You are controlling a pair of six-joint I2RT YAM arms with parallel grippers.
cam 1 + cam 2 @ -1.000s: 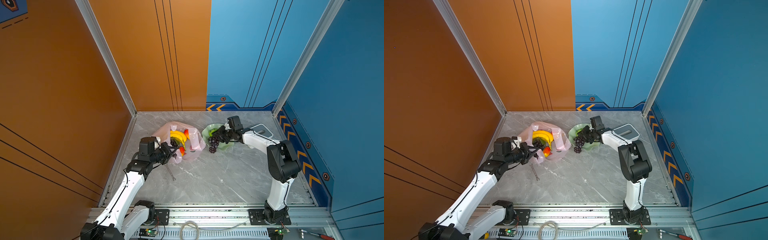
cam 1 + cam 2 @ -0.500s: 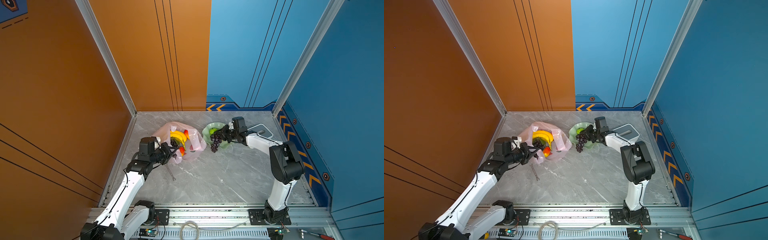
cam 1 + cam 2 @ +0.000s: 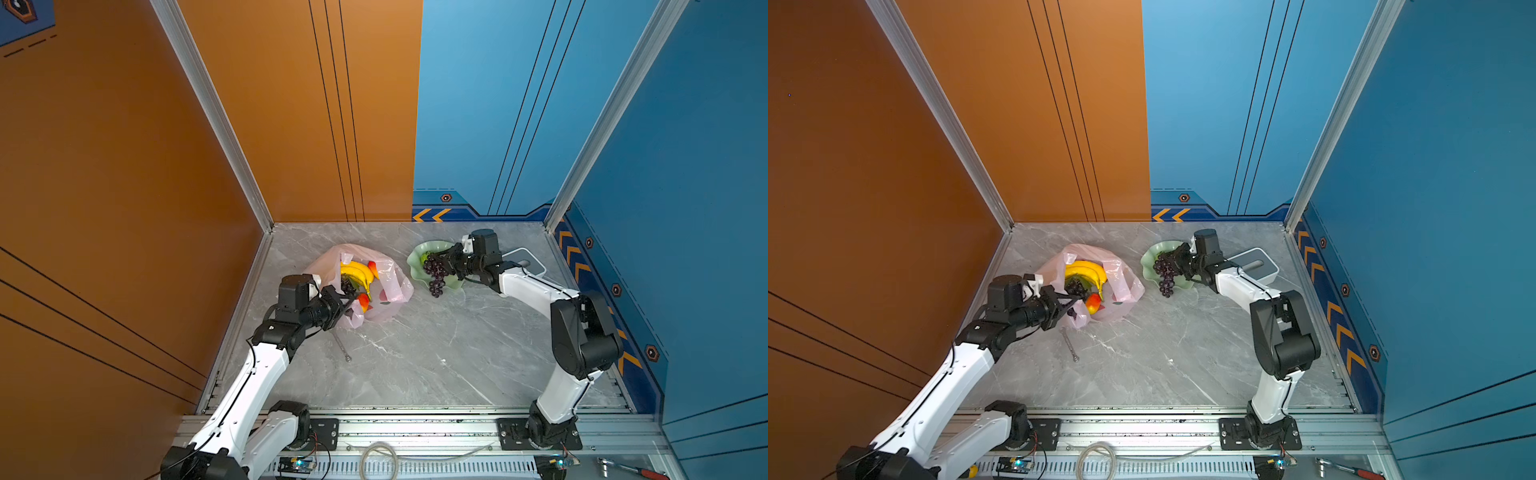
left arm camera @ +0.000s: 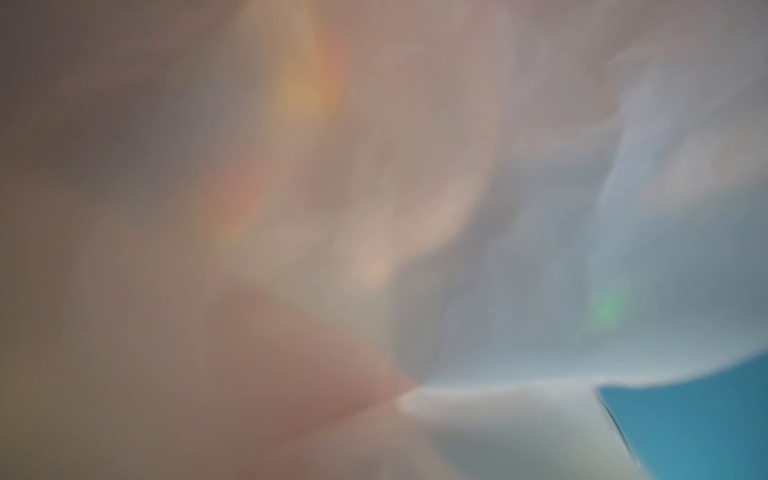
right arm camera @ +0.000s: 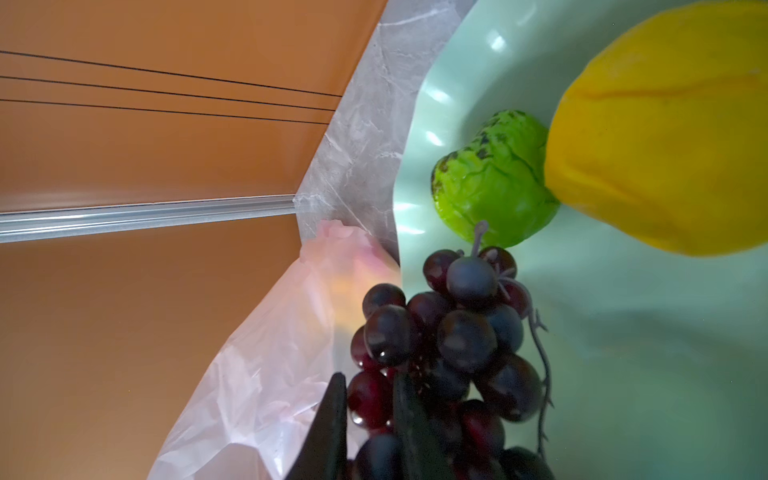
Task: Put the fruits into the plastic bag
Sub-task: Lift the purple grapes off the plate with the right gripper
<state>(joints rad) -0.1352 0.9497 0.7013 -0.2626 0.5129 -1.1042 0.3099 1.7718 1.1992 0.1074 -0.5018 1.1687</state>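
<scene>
The pale-pink plastic bag lies open at the back left, holding a yellow banana bunch, a red-orange mango and dark grapes. My left gripper is shut on the bag's near edge; bag film blurs the left wrist view. My right gripper is shut on a purple grape bunch that hangs over the rim of the green dish. A green fruit and a yellow fruit lie in the dish.
A white-and-grey box stands behind the right arm, by the right wall. A small metal wrench lies on the marble floor in front of the bag. Orange and blue walls close in the back and sides.
My right gripper has closed on the grape bunch and risen a little, the bunch shifting with it. The left arm and the bag have not moved.
</scene>
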